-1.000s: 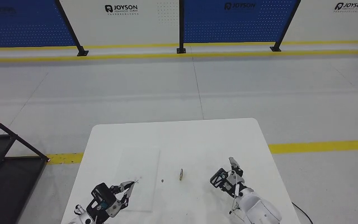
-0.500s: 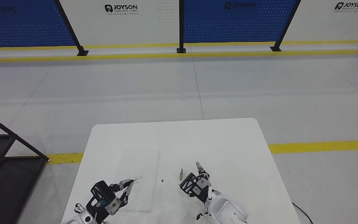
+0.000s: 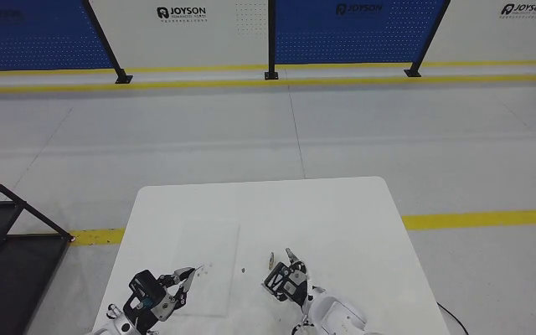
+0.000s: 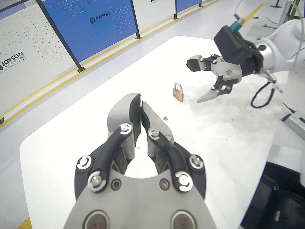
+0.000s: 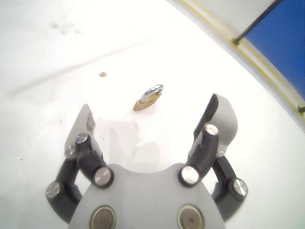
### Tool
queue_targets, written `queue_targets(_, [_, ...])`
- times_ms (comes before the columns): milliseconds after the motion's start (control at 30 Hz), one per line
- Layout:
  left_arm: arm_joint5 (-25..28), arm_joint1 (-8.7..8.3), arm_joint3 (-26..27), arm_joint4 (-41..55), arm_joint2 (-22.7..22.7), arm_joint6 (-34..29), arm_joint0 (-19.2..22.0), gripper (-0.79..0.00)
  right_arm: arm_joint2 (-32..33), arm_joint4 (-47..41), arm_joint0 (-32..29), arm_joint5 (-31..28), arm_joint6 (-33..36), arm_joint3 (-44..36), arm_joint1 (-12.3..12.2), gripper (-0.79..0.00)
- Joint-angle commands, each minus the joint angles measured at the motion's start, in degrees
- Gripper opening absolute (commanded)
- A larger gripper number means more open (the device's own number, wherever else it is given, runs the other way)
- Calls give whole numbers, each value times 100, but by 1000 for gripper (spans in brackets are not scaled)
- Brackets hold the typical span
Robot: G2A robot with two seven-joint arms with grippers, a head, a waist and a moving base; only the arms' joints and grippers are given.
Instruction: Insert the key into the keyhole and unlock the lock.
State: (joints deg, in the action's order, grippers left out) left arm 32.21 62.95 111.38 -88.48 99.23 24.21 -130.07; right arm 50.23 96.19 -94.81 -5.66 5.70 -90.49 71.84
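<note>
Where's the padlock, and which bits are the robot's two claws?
padlock (image 4: 178, 95): left wrist view, on its brass body.
left gripper (image 4: 139, 100): left wrist view, between its closed fingertips.
right gripper (image 4: 195, 82): left wrist view, midway between its open fingertips.

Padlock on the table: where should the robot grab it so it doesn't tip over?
The padlock seems to stand upright, thin and flat. It is best to pinch its gold body across the two wide flat faces, coming down from above with the open right tool nearby. Flat faces give plenty to press on; the round silver loop would likely slip.
</note>
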Motion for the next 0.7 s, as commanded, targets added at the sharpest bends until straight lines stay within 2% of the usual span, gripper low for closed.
queue_targets(0, [0, 0, 0, 0, 0, 0, 0, -785, -167, -77, 73, 217, -15, 156, 61, 0])
queue_targets(133, [0, 0, 0, 0, 0, 0, 0, -785, -414, -414, 151, 1074, -357, 448, 224, 0])
queue_targets(267, [0, 0, 0, 0, 0, 0, 0, -785, -563, -718, 297, 1478, -640, 816, 352, 0])
queue_targets(300, [0, 0, 0, 0, 0, 0, 0, -785, -598, -771, 333, 1526, -669, 890, 379, -62])
queue_targets(333, [0, 0, 0, 0, 0, 0, 0, -785, -622, -819, 366, 1566, -685, 959, 401, -77])
queue_targets(367, [0, 0, 0, 0, 0, 0, 0, -785, -642, -861, 394, 1614, -683, 1017, 423, -175])
queue_targets(433, [0, 0, 0, 0, 0, 0, 0, -785, -679, -930, 443, 1686, -655, 1108, 460, -212])
queue_targets(467, [0, 0, 0, 0, 0, 0, 0, -785, -697, -949, 470, 1742, -615, 1151, 480, -348])
queue_targets(500, [0, 0, 0, 0, 0, 0, 0, -785, -726, -954, 502, 1763, -592, 1188, 498, -437])
queue_targets(667, [0, 0, 0, 0, 0, 0, 0, -785, -794, -1067, 624, 1932, -567, 1356, 586, -431])
